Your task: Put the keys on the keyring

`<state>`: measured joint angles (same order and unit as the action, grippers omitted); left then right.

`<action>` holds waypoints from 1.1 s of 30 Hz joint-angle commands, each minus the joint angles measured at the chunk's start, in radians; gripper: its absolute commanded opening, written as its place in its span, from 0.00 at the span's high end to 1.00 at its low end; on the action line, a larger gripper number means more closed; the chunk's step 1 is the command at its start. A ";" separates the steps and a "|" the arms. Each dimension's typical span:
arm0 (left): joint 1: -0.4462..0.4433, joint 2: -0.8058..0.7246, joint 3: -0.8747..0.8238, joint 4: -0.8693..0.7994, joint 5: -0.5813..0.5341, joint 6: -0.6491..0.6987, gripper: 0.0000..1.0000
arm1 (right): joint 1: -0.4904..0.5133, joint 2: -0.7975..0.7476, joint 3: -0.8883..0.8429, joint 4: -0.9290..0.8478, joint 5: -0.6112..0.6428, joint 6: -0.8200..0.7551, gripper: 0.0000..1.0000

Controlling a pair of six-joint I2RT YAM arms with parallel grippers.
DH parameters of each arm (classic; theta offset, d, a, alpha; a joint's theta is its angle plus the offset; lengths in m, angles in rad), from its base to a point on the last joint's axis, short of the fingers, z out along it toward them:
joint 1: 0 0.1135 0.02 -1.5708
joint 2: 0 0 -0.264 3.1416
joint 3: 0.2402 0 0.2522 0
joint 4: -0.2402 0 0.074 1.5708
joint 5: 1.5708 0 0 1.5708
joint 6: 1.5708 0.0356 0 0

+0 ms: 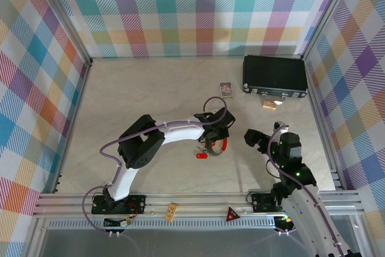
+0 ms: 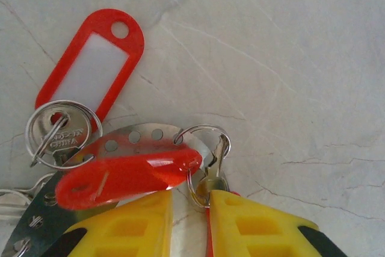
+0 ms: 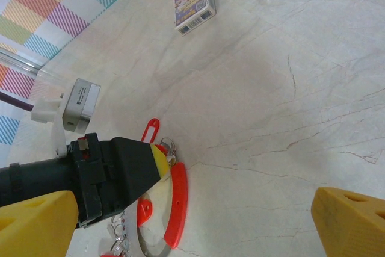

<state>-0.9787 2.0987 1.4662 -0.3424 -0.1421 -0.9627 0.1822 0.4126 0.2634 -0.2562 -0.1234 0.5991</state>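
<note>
The keyring [image 1: 224, 144] lies mid-table, a thin metal band with holes [image 2: 135, 135] and a red section [image 3: 178, 200]. One red key tag with a pale centre [image 2: 90, 64] lies flat beside it, and a glossy red tag [image 2: 126, 176] rests across the band. A further red tag [image 1: 201, 156] lies just left of the ring. A small split ring with a metal key [image 2: 215, 170] sits at my left gripper's [image 2: 189, 206] tips. Its yellow fingers [image 2: 258, 227] stand slightly apart, with table showing between them. My right gripper [image 3: 198, 209] hovers wide open to the right [image 1: 260, 139].
A black case [image 1: 275, 76] stands at the back right with a small wooden block [image 1: 269, 105] in front of it. A picture card [image 1: 226, 89] lies behind the keyring. Plaid walls enclose the table on three sides.
</note>
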 commanded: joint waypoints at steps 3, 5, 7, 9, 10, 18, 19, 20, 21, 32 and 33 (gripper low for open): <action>-0.011 0.017 0.045 -0.044 -0.028 -0.028 0.76 | -0.007 -0.011 -0.004 -0.002 -0.012 0.014 0.01; -0.011 0.017 0.045 -0.043 -0.034 -0.035 0.77 | -0.007 -0.011 -0.006 0.002 -0.015 0.016 0.01; -0.011 0.016 0.046 -0.047 -0.052 -0.041 0.78 | -0.007 -0.009 -0.006 0.004 -0.018 0.016 0.01; -0.011 0.019 0.050 -0.050 -0.061 -0.044 0.81 | -0.007 -0.011 -0.007 0.006 -0.021 0.016 0.01; -0.011 0.020 0.052 -0.052 -0.065 -0.045 0.82 | -0.007 -0.011 -0.007 0.006 -0.022 0.016 0.01; -0.009 0.042 0.070 -0.053 -0.073 -0.047 0.93 | -0.007 -0.017 -0.009 0.006 -0.028 0.014 0.01; -0.009 0.041 0.071 -0.053 -0.070 -0.046 0.97 | -0.007 -0.017 -0.009 0.008 -0.028 0.013 0.01; -0.010 0.039 0.072 -0.055 -0.070 -0.045 1.00 | -0.007 -0.017 -0.009 0.007 -0.028 0.013 0.01; -0.012 0.034 0.071 -0.058 -0.072 -0.045 1.00 | -0.007 -0.017 -0.009 0.007 -0.027 0.013 0.01; -0.012 -0.095 0.016 -0.082 -0.112 0.054 1.00 | -0.008 -0.014 -0.018 0.028 -0.043 0.010 0.01; -0.012 -0.106 0.015 -0.087 -0.114 0.067 1.00 | -0.006 -0.015 -0.020 0.033 -0.046 0.008 0.01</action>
<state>-0.9798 2.0693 1.4921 -0.3943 -0.2295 -0.9520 0.1822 0.4065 0.2558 -0.2527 -0.1474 0.5991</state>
